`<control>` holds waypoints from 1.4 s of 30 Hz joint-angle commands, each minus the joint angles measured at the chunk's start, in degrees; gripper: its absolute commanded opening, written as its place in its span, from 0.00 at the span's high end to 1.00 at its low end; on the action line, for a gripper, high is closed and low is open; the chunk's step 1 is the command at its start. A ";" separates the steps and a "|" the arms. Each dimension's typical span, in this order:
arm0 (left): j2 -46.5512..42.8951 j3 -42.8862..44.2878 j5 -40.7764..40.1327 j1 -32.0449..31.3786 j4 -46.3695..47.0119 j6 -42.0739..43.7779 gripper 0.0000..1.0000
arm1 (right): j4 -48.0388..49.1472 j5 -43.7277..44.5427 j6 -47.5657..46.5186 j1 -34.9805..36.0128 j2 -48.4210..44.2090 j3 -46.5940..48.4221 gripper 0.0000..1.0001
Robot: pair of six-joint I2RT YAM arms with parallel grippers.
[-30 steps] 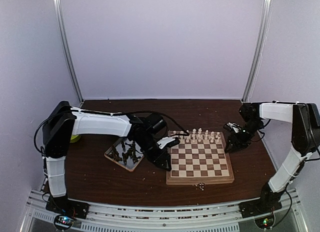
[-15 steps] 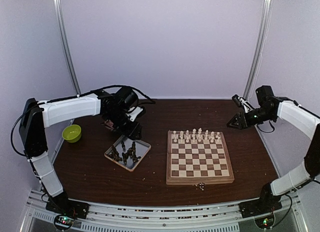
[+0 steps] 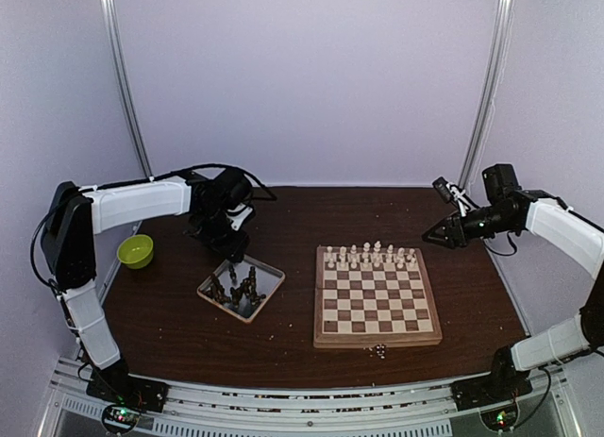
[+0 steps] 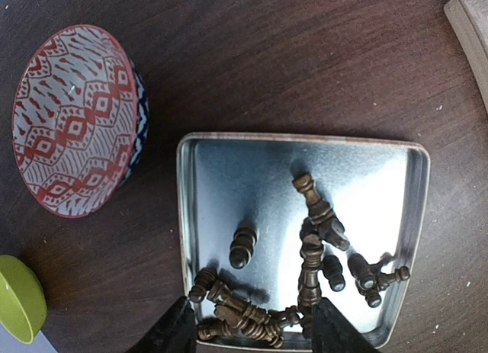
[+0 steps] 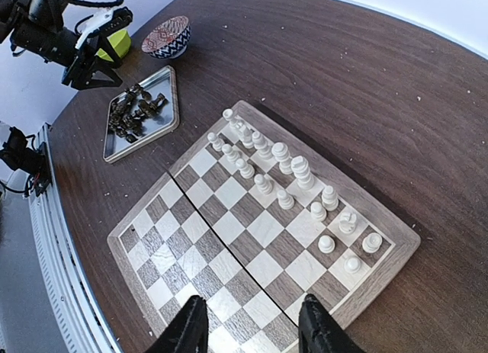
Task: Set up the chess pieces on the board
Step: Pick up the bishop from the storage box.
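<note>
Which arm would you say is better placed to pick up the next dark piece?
Left. The left gripper, open, hovers over the tray of dark pieces; the right gripper hangs at the board's far right corner, away from them.

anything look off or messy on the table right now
The dark pieces are heaped in the silver tray, many on their sides, and none is on the board yet. The cream pieces stand upright in two rows along its far side. A few tiny bits sit off its near edge, too small to identify.
</note>
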 commanded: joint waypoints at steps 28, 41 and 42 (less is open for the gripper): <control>8.53 -1.13 1.07 2.39 5.83 1.23 0.73 | 13.86 2.36 3.99 1.75 -4.25 -3.76 0.58; 8.98 -0.78 0.39 2.38 4.86 1.85 0.82 | 13.48 2.31 3.73 1.75 -3.49 -3.57 0.58; 9.02 -0.70 0.18 2.35 4.65 1.90 0.84 | 13.48 2.33 3.78 1.77 -3.37 -3.52 0.57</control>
